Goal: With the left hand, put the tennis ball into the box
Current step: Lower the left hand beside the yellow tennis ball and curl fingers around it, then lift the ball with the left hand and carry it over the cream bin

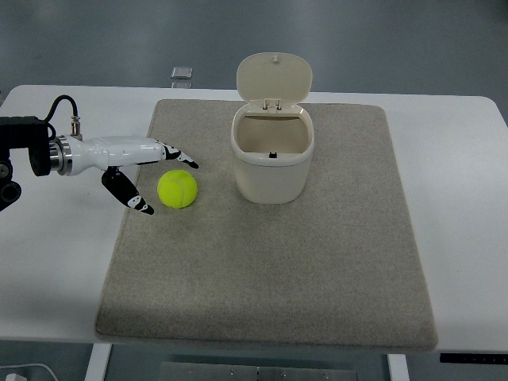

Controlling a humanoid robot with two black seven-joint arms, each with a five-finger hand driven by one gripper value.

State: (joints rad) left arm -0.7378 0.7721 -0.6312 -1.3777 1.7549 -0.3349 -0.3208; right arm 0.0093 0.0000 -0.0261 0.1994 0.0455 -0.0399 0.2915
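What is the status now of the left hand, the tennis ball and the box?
Left hand open beside tennis ball, fingers spread, no grasp. Ball on mat, left of box. Box lid up. Path clear.

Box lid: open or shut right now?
Open. The lid stands tipped back behind the box, whose inside shows; the tennis ball lies outside.

Yellow-green tennis ball [177,190]; cream box [272,159]; grey mat [317,270]; white table [464,198]
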